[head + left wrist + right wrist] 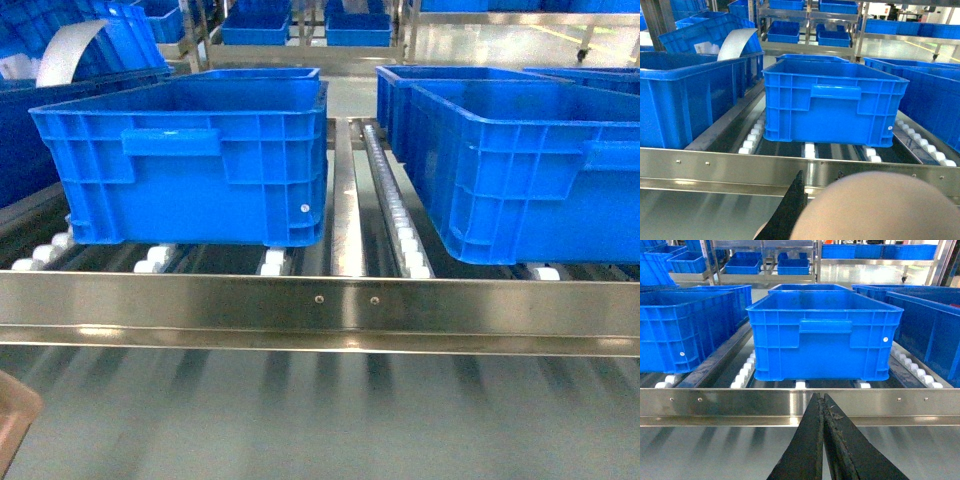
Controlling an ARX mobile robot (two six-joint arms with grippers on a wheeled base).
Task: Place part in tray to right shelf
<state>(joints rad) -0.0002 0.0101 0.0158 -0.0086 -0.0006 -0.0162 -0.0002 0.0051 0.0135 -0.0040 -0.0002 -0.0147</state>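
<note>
A blurred pinkish-beige tray [880, 210] fills the lower right of the left wrist view. One corner of the tray [15, 425] shows at the bottom left of the head view. My left gripper [820, 174] is shut on the tray: one black finger [792, 205] lies along its left side and the other tip just peeks over it. The right shelf's shiny rail [320, 300] runs straight across in front. My right gripper [823, 396] is shut on nothing, its tips level with the rail [740, 405]. The part is out of view.
Two large blue crates [190, 160] [520, 170] stand on the white rollers [410, 245] just behind the rail, with a narrow gap between them. Another crate [685, 95] stands on the lane to the left. More racks of crates stand further back.
</note>
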